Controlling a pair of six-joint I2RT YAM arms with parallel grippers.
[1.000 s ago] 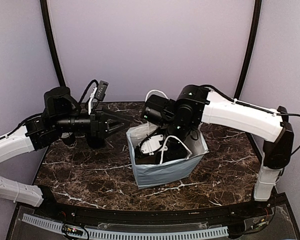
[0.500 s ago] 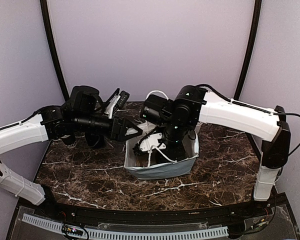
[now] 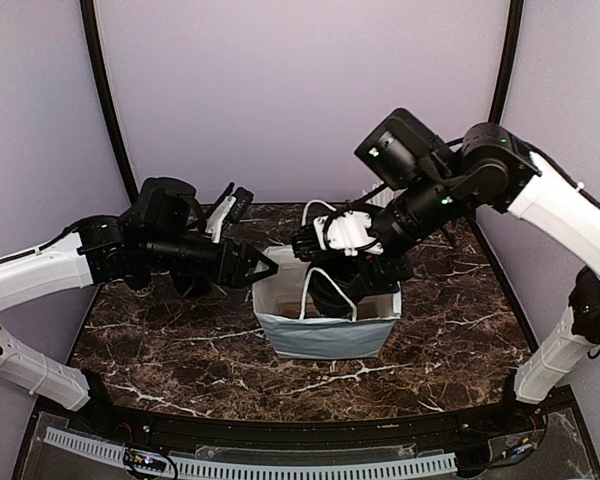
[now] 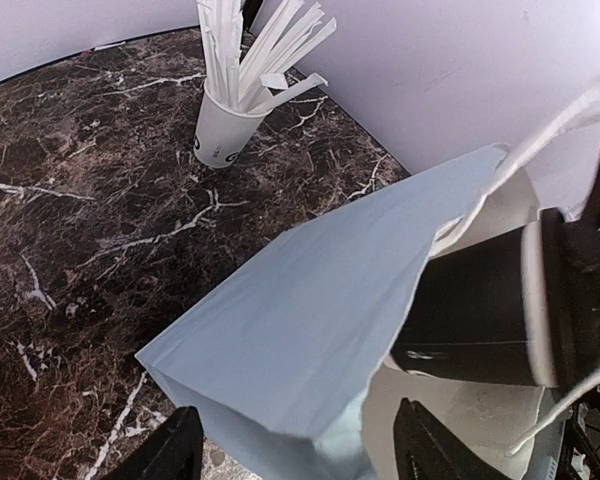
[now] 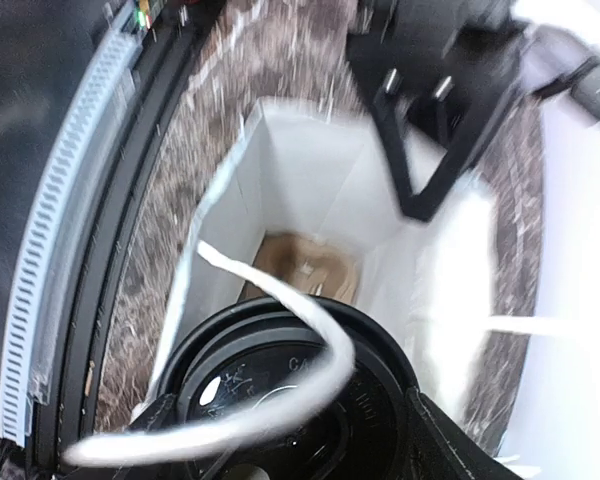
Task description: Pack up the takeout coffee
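Note:
The takeout coffee (image 3: 330,292), dark-sided with a black lid (image 5: 280,390), hangs at the mouth of a light blue paper bag (image 3: 325,338). My right gripper (image 3: 332,285) is shut on it, a finger on each side of the lid (image 5: 300,430). A white bag handle (image 5: 310,310) lies across the lid. The bag's brown bottom (image 5: 310,265) shows below. My left gripper (image 3: 268,268) is open at the bag's left rim. Its fingers (image 4: 175,450) straddle the bag's wall (image 4: 310,310), with the cup (image 4: 475,315) just inside.
A white cup of white sticks (image 4: 223,135) stands on the dark marble table (image 3: 180,350) behind the bag, near the purple back wall. The left arm's fingers (image 5: 430,150) show above the bag in the right wrist view.
The right arm has risen, lifting the cup from deep in the bag to its mouth. The bag now stands upright. The left gripper reached the bag's left rim and stays there.

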